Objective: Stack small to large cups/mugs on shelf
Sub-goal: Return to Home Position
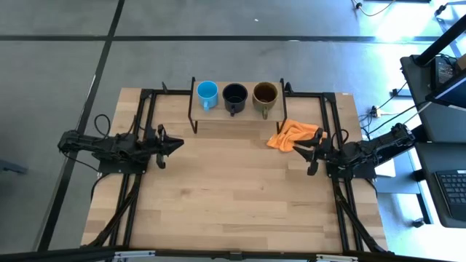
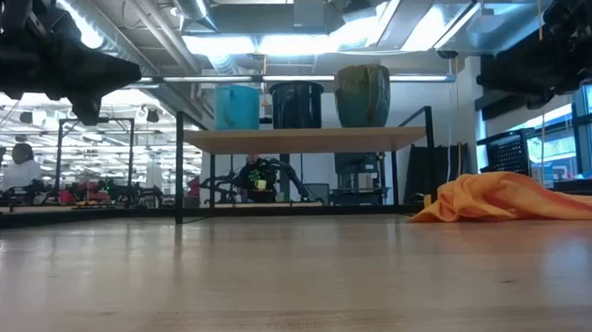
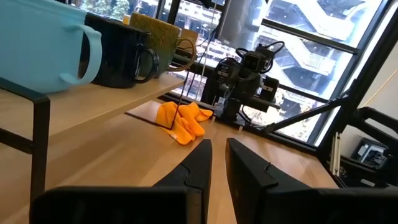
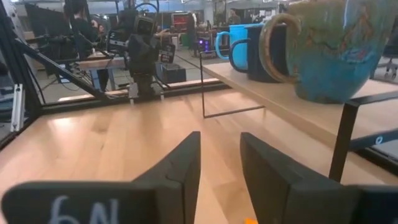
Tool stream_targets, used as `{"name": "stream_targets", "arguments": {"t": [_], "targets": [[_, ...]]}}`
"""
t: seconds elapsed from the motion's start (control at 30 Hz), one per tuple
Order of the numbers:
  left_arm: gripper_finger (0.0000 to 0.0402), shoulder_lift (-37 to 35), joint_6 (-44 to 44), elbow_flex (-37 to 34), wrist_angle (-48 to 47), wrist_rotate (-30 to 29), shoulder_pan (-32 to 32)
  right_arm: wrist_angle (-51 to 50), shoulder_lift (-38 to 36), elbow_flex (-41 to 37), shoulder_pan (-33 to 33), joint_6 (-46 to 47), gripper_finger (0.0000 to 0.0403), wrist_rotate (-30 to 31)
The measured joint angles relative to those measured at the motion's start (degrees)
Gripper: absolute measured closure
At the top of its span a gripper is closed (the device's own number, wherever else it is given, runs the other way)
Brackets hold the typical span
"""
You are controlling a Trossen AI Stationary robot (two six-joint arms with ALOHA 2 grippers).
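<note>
Three mugs stand upright in a row on the low wooden shelf (image 1: 218,116) at the table's far edge. The light-blue mug (image 1: 207,93) is on the left, the black mug (image 1: 234,95) in the middle and the brown-olive mug (image 1: 264,93) on the right. All three rest on their bases. My left gripper (image 1: 180,143) hovers well above the table's left side, pointing right, empty, with a narrow gap between its fingers (image 3: 200,163). My right gripper (image 1: 300,149) hovers at the right side, pointing left, empty and slightly open (image 4: 221,146).
A crumpled orange cloth (image 1: 291,135) lies on the table in front of the shelf's right end, close to my right gripper. The wide wooden tabletop (image 1: 233,196) lies between and in front of the two arms. People and desks show in the room beyond.
</note>
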Motion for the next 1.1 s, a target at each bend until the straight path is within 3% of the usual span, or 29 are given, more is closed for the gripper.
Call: {"name": "stream_targets", "arguments": {"t": [1.1], "targets": [[0.036,0.0,0.02,-0.07,0.11,0.09,0.0,0.02,0.0,0.0,0.02,0.69,0.0289,0.0]]}}
